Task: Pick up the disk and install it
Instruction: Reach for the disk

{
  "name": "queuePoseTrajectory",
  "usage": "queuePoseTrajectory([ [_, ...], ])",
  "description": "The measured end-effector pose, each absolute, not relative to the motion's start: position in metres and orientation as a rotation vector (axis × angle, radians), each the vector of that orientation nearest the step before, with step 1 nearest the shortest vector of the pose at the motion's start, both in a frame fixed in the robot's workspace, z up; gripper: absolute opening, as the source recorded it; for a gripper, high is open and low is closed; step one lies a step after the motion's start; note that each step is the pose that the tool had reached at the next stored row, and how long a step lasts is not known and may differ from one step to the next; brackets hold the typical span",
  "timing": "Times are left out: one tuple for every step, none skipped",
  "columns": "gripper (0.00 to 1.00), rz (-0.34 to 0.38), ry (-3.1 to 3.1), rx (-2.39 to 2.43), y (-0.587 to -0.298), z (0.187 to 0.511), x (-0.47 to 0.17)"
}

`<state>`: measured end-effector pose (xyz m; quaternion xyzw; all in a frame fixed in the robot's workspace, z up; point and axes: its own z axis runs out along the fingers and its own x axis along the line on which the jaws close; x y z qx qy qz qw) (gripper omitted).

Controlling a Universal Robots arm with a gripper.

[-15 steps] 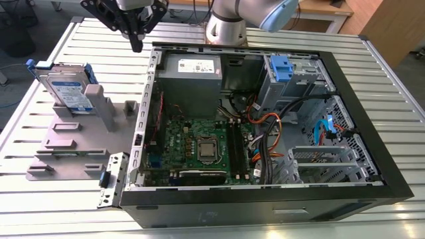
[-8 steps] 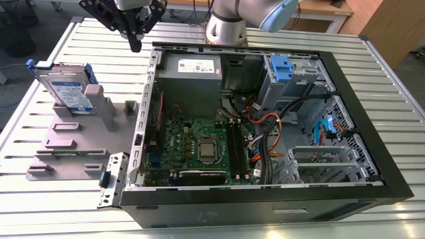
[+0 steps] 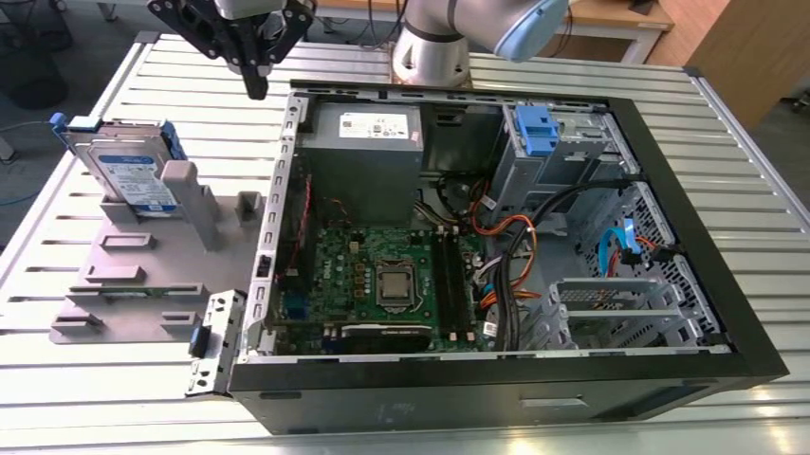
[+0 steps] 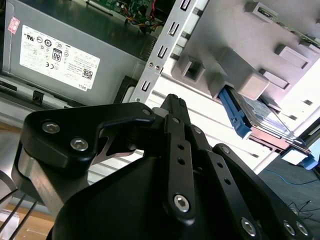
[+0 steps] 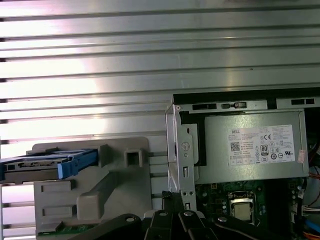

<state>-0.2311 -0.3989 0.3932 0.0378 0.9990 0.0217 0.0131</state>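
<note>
The gripper [image 3: 257, 85] hangs above the slatted table [image 3: 760, 190], over the gap between the grey stand [image 3: 139, 275] and the corner of the open case [image 3: 506, 384]. Its fingers are pressed together with nothing between them, and the second wrist view shows them meeting at a single tip [image 4: 173, 102]. The disk [image 3: 133, 175] has not been picked up. It stands on edge in a slot at the stand's far end, on the exterior view's left. Its labelled face is towards us and the blue carrier frame wraps its edges. The first wrist view shows the disk [image 5: 45, 165] edge-on, poking out beyond the stand [image 5: 100, 200] and well clear of the case wall. The gripper is near it but not touching. Inside the case I can see the power supply [image 3: 367, 142] and a blue bracket [image 3: 538, 128] up by the drive cage. From the look of it, the disk is a stiff, dense slab, fairly heavy for its size, with smooth metal faces that could slip. It would not like a knock or a drop. The plastic frame looks thinner and liable to flex or unclip if squeezed by itself. I'd judge the safest hold is across the two flat faces near the exposed top edge, above the slot, keeping off the frame's side rails.
</note>
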Motion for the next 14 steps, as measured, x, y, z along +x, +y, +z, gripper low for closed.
queuePoseTrajectory([
  [0.11,0.068,3.112,0.118,-0.3989,0.3932,-0.2313],
  [0.11,0.068,3.112,0.118,-0.399,0.3932,-0.2315],
  [0.11,0.068,3.112,0.118,-0.3989,0.3932,-0.2317],
  [0.11,0.068,3.112,0.118,-0.3989,0.3932,-0.2319],
  [0.11,0.068,3.113,0.118,-0.3989,0.3932,-0.2321],
  [0.11,0.068,3.113,0.118,-0.3989,0.3932,-0.2323],
  [0.11,0.068,3.112,0.118,-0.3989,0.3932,-0.2326],
  [0.11,0.068,3.112,0.118,-0.3989,0.3932,-0.2328],
  [0.11,0.068,3.112,0.118,-0.3989,0.3932,-0.233],
  [0.11,0.068,3.112,0.118,-0.3989,0.3932,-0.2332],
  [0.11,0.068,3.112,0.118,-0.3989,0.3932,-0.2335],
  [0.11,0.068,3.112,0.118,-0.3989,0.3932,-0.2337],
  [0.11,0.068,3.113,0.118,-0.3989,0.3932,-0.2339],
  [0.11,0.068,3.113,0.118,-0.3989,0.3932,-0.2341],
])
